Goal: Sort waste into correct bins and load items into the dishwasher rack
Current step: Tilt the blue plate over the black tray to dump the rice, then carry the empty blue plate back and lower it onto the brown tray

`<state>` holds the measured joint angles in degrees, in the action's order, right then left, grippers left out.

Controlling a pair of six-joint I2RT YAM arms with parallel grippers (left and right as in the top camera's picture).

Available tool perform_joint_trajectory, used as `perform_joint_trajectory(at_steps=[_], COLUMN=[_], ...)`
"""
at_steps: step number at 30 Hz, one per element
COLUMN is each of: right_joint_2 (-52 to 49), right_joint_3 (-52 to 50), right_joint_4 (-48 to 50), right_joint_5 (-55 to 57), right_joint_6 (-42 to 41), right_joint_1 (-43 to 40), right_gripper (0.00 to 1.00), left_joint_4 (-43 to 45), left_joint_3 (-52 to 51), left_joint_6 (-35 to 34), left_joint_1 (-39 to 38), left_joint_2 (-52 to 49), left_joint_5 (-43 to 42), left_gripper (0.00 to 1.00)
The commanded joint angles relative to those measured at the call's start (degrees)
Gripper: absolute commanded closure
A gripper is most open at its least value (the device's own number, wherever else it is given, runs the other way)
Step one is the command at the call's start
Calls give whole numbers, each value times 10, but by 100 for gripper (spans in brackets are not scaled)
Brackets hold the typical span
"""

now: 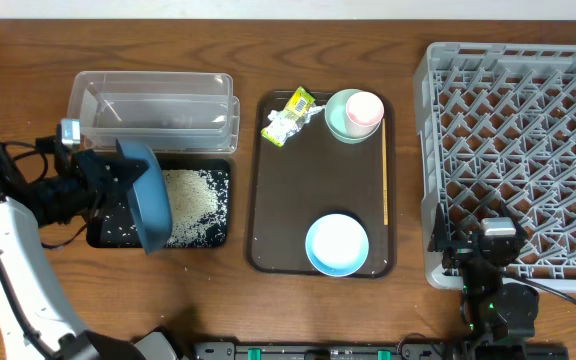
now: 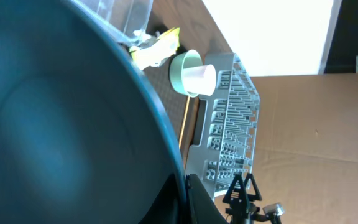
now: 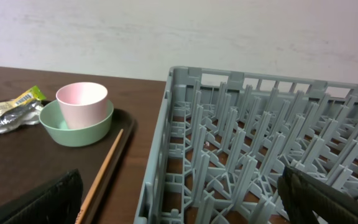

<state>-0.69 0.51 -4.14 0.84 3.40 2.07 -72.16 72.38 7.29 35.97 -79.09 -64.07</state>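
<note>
Read the overhead view as a clock face, with the brown serving tray (image 1: pixel 253 200) at its centre. This tray is a smooth dark rectangle with rounded corners and a low rim. It lies on the wooden desk (image 1: pixel 28 90), whose grain is visible.

At 9 o'clock the left end effector (image 1: pixel 116 186) is clamped together on the rim of the dark-blue plate (image 1: pixel 150 198). The plate is round and glossy, and it stands tilted on its edge above the black tray (image 1: pixel 223 170). This shallow rectangular tray contains the rice (image 1: pixel 193 205), a loose white heap in its right half with single grains scattered at the left. Just behind it, at 10 o'clock, is the clear tub (image 1: pixel 153 110), a transparent plastic rectangle with rounded corners.

On the brown serving tray, at 12 o'clock, lies the yellow-green snack wrapper (image 1: pixel 290 113), crumpled together with white paper. Beside it, at 1 o'clock, the mint-green bowl (image 1: pixel 336 124) holds the pink cup (image 1: pixel 366 110), which stands upright inside it. The thin wooden chopstick (image 1: pixel 384 175) lies straight along the right rim. At 6 o'clock the light-blue bowl (image 1: pixel 337 243), white inside, stands upright.

At 3 o'clock is the dishwasher rack (image 1: pixel 523 130), a square light-grey plastic crate with a lattice of pegs. The right end effector (image 1: pixel 471 232) is at 4 o'clock, by the near edge of the rack, with its fingers wide apart and holding nothing.
</note>
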Motion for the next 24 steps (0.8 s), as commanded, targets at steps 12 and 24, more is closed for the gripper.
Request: perform_joint_trajectory(at_steps=[12,24], right_joint_2=[3,3], right_joint_3=[-2,-2], right_joint_4=[-2,-2], right_joint_5=[-5,-5], right_joint_6=[5,5], right_joint_1=[-3,-3], right_gripper=[1,1], left_joint_4=[130,284], left_joint_3=[0,0], left_joint_6=[-212,-321], left_joint_1=[-156,-514], left_joint_2=[181,219], left_joint_5=[137,429], left_gripper=[93,94])
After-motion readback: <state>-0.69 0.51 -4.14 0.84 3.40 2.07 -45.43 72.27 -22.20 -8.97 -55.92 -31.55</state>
